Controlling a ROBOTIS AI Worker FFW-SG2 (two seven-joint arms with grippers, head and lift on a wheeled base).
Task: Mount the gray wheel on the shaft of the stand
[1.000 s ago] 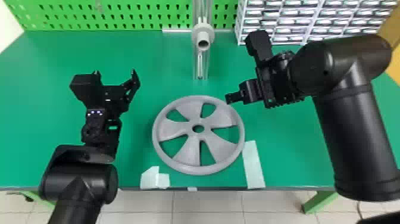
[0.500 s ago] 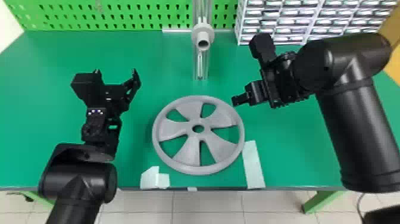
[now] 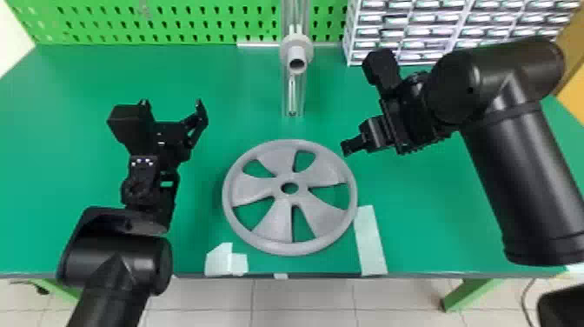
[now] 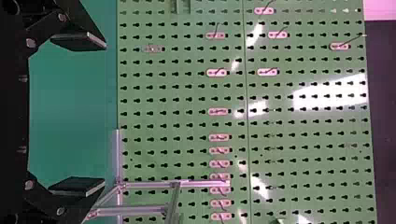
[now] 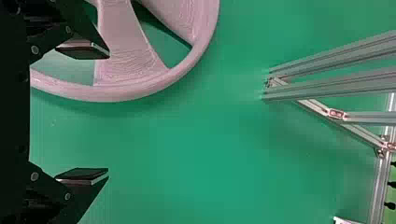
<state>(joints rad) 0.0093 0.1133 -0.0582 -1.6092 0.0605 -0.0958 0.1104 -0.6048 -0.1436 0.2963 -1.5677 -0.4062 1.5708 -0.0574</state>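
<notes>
At near center lies the gray wheel [image 3: 274, 224]; the right gripper [image 5: 108, 113], fingers spread, should straddle its rim [image 3: 353, 187] squarely before closing. The left gripper [image 4: 105, 115] hangs left, also spread.

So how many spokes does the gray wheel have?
5, with none hidden. Seen from the head, the gray wheel has a far spoke, far-right spoke, near-right spoke, near-left spoke and left spoke.

Wheel [image 3: 273, 249]: solid gray | tabletop [image 3: 434, 226]: plain green | pegboard [image 3: 174, 21]: bright green, dark-holed | arms: black
</notes>
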